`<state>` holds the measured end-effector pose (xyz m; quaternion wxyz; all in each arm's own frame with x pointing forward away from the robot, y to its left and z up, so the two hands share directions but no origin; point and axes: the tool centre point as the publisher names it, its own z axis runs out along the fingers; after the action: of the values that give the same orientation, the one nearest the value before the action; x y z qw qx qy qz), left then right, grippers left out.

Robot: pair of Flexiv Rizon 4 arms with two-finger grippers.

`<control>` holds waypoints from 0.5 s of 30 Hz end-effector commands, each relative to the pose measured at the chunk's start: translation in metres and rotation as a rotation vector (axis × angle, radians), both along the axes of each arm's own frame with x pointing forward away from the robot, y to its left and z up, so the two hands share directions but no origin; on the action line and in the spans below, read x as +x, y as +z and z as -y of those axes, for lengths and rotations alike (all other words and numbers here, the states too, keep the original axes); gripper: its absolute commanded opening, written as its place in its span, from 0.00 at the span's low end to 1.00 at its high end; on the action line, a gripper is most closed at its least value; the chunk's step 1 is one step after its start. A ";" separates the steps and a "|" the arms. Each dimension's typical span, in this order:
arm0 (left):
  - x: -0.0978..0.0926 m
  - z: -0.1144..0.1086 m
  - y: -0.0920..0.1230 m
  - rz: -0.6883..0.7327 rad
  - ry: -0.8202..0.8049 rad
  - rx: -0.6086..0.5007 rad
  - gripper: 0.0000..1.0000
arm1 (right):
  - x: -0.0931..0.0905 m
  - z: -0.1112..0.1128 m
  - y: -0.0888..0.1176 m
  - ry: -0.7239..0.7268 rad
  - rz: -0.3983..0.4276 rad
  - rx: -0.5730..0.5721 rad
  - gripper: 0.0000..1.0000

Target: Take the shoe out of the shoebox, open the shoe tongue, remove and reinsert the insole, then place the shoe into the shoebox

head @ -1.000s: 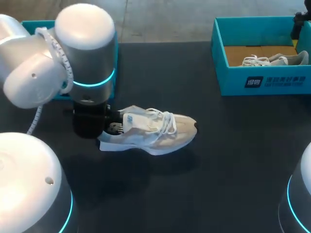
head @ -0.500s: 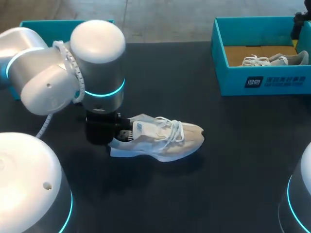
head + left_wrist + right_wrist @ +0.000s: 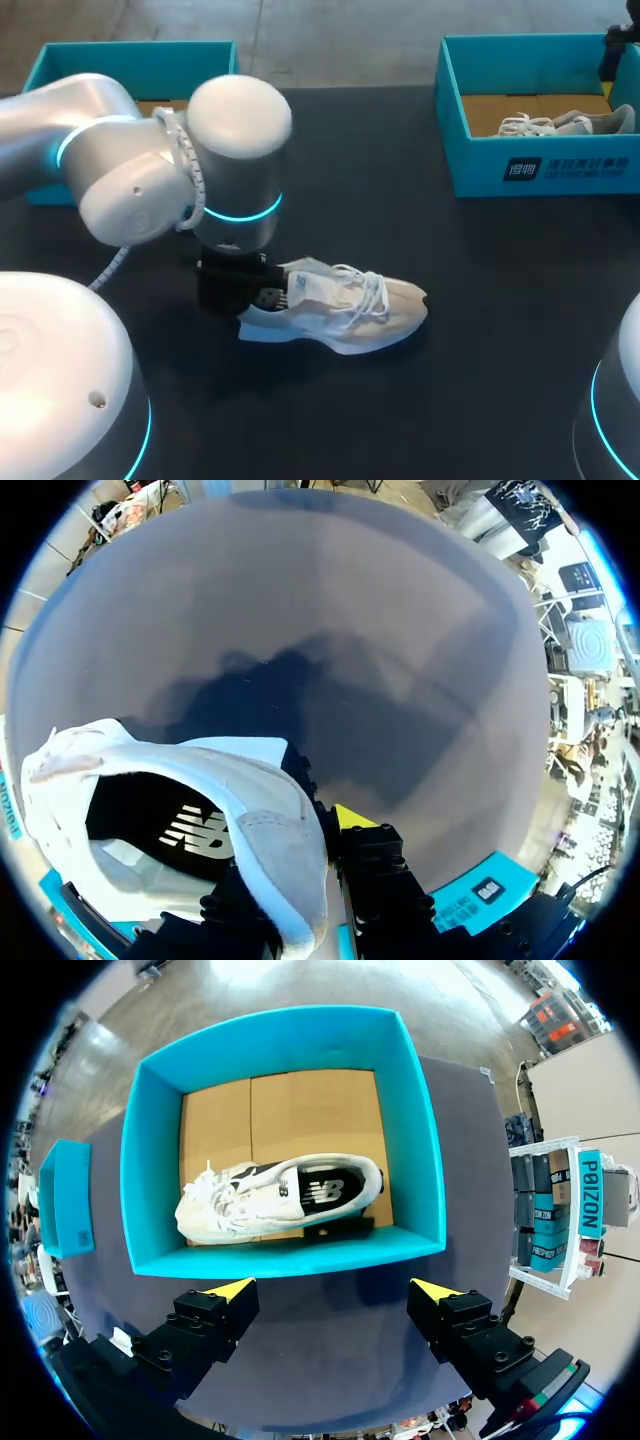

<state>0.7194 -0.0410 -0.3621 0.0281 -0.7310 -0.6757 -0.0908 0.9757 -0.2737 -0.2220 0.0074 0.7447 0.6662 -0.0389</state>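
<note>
Item: white and cream laced sneaker [image 3: 340,305], upright, toe toward our right.
Location: out of its box, near the middle of the dark bench [image 3: 480,340]; we cannot tell whether the sole touches it.
Hold: our left end effector [image 3: 318,840] pinches the heel collar, one finger inside and one outside.
Change: over the last second the sneaker has travelled with our left arm, rightward and nearer the bench's front edge.
Meaning: we judge the take-out step done; the tongue and insole remain.
Source: open teal cardboard shoebox [image 3: 130,55], now uncovered at far left, well apart.
Right end effector [image 3: 333,1295]: spread wide, empty, above a second teal box [image 3: 540,165] holding another pale sneaker [image 3: 565,124].
</note>
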 end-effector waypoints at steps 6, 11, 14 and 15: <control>0.002 0.016 -0.017 0.001 0.018 0.015 0.00 | -0.001 0.000 0.000 -0.001 0.003 -0.001 1.00; 0.004 0.018 -0.022 0.005 0.024 0.017 0.00 | -0.001 0.000 0.000 -0.001 0.003 -0.001 1.00; 0.005 0.020 -0.025 0.004 0.028 0.021 0.00 | -0.001 0.000 0.000 -0.001 0.003 -0.001 1.00; 0.006 0.020 -0.026 0.003 0.029 0.022 0.00 | -0.001 0.000 0.000 -0.001 0.003 -0.001 1.00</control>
<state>0.7232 -0.0577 -0.3845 0.0345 -0.7211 -0.6850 -0.0982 0.9757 -0.2738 -0.2220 0.0074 0.7448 0.6661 -0.0389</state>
